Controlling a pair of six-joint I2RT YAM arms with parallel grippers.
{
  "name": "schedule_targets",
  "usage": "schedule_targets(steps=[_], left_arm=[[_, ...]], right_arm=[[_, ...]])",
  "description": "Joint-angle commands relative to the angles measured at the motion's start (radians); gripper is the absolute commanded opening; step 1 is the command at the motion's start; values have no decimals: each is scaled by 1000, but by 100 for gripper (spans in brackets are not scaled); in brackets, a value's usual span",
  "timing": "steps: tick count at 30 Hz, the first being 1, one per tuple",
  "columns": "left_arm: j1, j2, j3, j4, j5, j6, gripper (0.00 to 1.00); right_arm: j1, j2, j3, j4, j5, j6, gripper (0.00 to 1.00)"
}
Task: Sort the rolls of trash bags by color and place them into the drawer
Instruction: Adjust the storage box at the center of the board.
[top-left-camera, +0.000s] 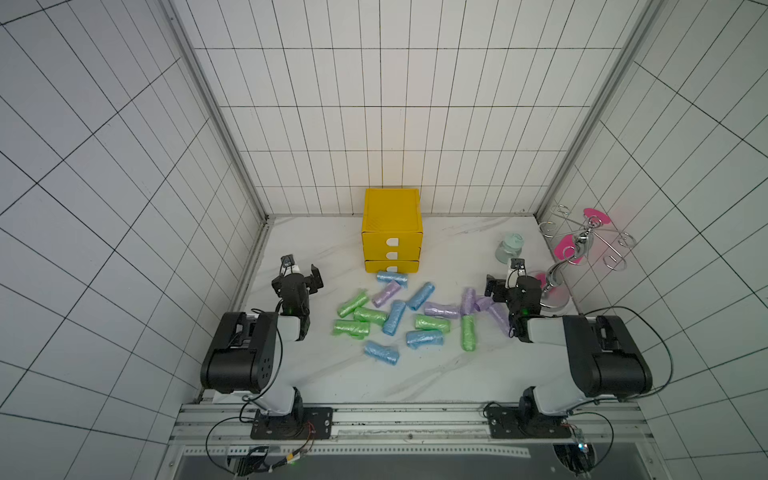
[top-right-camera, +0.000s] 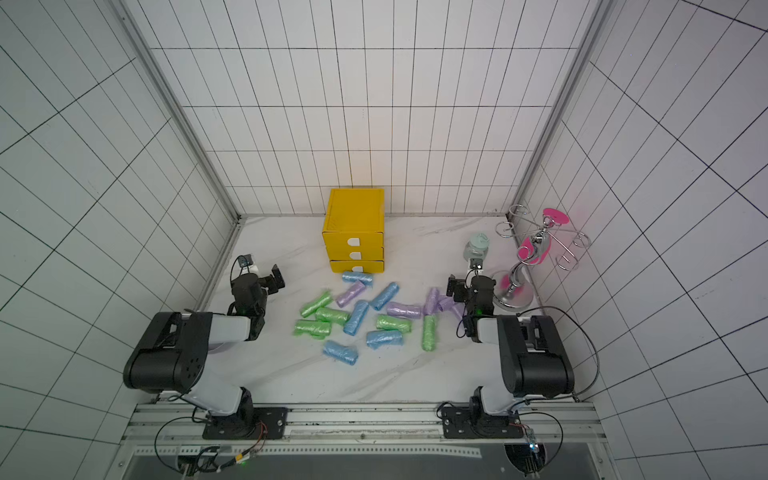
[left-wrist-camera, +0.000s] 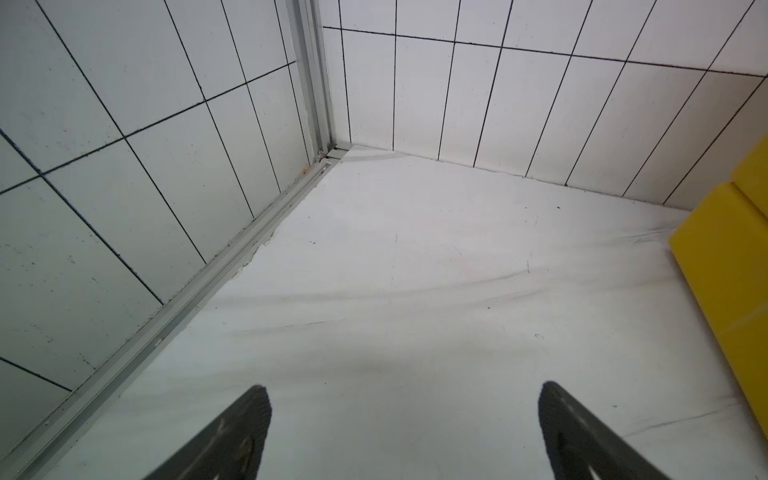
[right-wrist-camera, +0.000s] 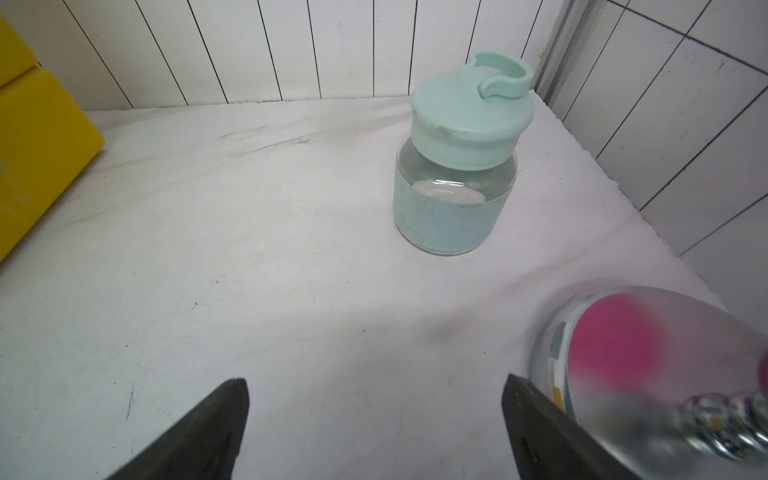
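Our left hand (left-wrist-camera: 403, 399) is released above the tabletop (left-wrist-camera: 415, 270), holding nothing. Our right hand (right-wrist-camera: 374, 390) is released too, with a pale green jar (right-wrist-camera: 457, 137) ahead of it. We see the rolls of trash bags (top-left-camera: 394, 318) scattered on the tabletop between both arms, colors mixed, just in front of the yellow drawer (top-left-camera: 374, 249).

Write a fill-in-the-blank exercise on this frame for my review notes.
The cabinet of drawers is ___. The roll lying closest to its front is ___. The left end effector and right end effector are both ___, holding nothing. The jar stands ___ on the table.
Missing words: yellow; blue; open; upright.
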Motion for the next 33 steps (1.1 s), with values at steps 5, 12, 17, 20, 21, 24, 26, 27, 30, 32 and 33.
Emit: schedule_targets(steps=[5,12,17,20,21,24,26,27,30,32,33], left_arm=[[1,-18,-3,14,2,-7,99],[1,-18,-1,14,2,-7,99],[2,-18,-1,14,2,-6,99],[3,-18,-3,14,1,-7,99],[3,-18,-2,14,2,-7,99],[3,-17,-1,15,4,-7,99],[3,-17,2,8,3,-8,99],[2,-19,3,4,4,-9,99],[1,-26,-2,7,-1,-7,99],[0,-52,-2,10,-60,-18,99],[-1,-75,19,-34,-111,-34,98]], right_arm=[[-8,-2,13,2,-21,-5,98],[-9,-2,13,2,-21,-5,99],[-8,-2,13,2,-21,-4,99],[-9,-2,14,3,-21,-4,98],[-8,-2,13,3,-21,-4,99],[-9,-2,13,3,-21,-4,99],[-9,-3,13,3,-21,-4,99],[-10,0,17,-3,-22,1,99],[-25,-6,15,-2,-34,11,99],[-21,-40,7,-5,1,16,99],[-17,-83,0,-28,30,24,99]])
